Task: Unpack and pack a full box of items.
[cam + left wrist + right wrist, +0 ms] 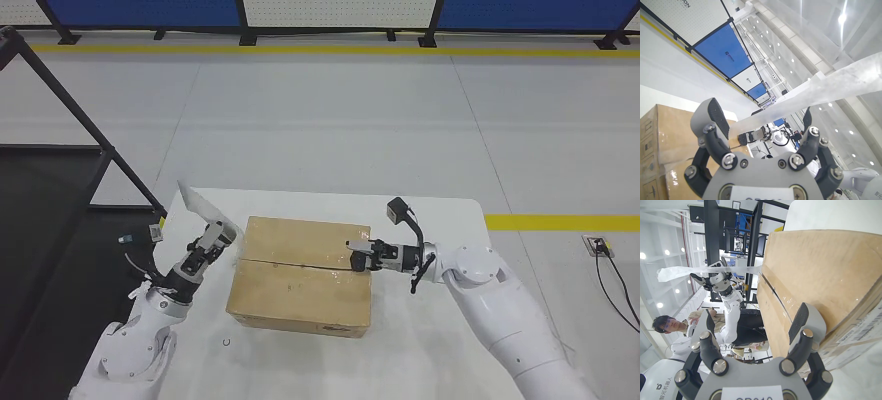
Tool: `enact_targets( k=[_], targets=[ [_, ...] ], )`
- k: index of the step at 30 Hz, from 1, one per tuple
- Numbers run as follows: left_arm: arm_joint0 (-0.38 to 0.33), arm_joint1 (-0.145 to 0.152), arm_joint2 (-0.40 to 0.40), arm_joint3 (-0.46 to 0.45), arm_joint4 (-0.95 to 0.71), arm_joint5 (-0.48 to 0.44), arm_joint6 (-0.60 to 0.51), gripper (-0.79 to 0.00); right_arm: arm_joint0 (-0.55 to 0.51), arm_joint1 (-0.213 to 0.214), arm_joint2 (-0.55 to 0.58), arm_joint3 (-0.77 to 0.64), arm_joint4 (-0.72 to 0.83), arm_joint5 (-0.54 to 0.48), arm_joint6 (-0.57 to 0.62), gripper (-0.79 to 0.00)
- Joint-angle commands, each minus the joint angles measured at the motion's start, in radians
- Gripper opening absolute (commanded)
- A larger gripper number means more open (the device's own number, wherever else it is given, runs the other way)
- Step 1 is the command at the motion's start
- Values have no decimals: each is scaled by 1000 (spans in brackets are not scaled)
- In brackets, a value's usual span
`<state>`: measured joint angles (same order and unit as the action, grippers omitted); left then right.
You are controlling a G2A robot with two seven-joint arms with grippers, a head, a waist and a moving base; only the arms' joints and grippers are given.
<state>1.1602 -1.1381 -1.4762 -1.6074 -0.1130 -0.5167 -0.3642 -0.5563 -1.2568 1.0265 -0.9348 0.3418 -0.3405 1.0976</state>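
Brown cardboard box (pixel 300 290), flat-topped and rectangular, sits mid-frame in the top view on a white table (pixel 440 330) with rounded corners. A dark slit runs across its lid from left to right, and glossy patches shine along it in the wrist views. A pale, filmy tape strip (pixel 200 205), crinkled and ribbon-shaped, rises from the box's left edge toward the upper left of the frame.

The left gripper (pixel 215 238) hangs just beside the box's left edge. Its ribbed black pads (pixel 718 117) are spread wide, and the strip crosses the gap between them. Whether it sticks to a pad cannot be told.

The right gripper (pixel 358 255) is at the right end of the slit. Its fingers (pixel 798 321) are wide apart too, one lying against the cardboard, the other in free air.
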Motion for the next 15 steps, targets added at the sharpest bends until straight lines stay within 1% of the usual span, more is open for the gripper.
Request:
enact_targets(
  k=[1, 10, 15],
  targets=[
    [-2, 0, 11, 0, 23, 1, -10, 0, -5, 2, 8, -3, 3, -7, -1, 0],
    [-14, -6, 72, -22, 136, 8, -21, 0, -28, 12, 33, -26, 2, -11, -5, 0],
    [-32, -9, 102, -20, 188, 21, -24, 0, -41, 17, 50, -33, 10, -22, -13, 0]
  ],
)
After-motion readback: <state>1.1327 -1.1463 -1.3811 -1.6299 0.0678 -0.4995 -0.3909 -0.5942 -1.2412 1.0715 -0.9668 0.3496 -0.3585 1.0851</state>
